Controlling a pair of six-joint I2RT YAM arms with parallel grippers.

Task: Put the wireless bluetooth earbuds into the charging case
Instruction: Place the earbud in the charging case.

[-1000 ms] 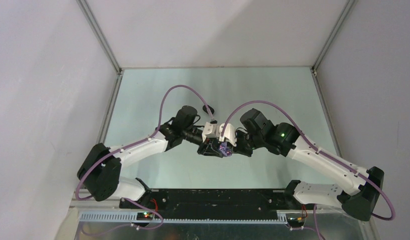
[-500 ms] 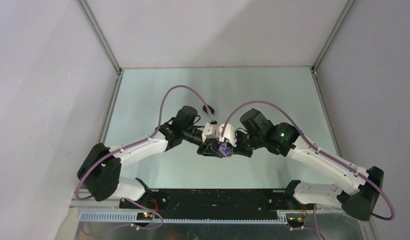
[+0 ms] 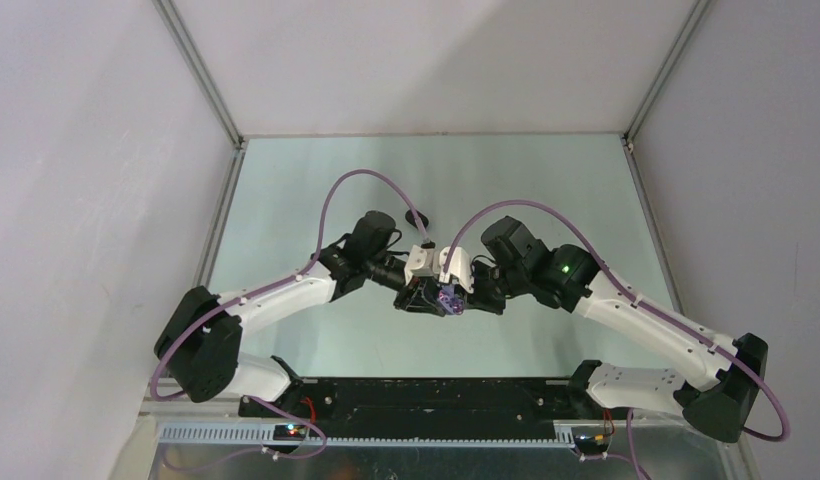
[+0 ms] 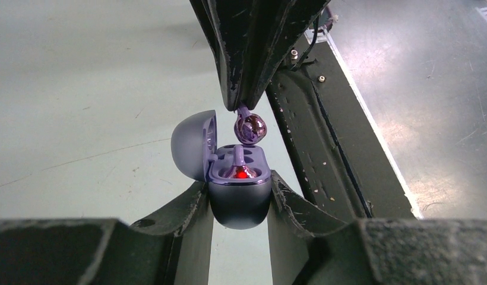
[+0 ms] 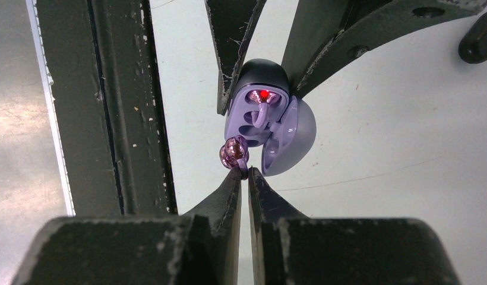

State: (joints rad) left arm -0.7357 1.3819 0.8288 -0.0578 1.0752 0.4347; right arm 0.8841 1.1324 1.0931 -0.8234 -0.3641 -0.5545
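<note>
Purple earbud (image 5: 234, 151) pinched in right pincer (image 5: 248, 172), just beside open case (image 5: 253, 119)

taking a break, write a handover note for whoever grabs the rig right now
left end effector: shut on the charging case, its lid open.
right end effector: shut on the purple earbud by its stem, right at the case's open face, not seated.
done: case open, bud lined up beside its slot.
left to do: seat the bud, then close the lid.
</note>
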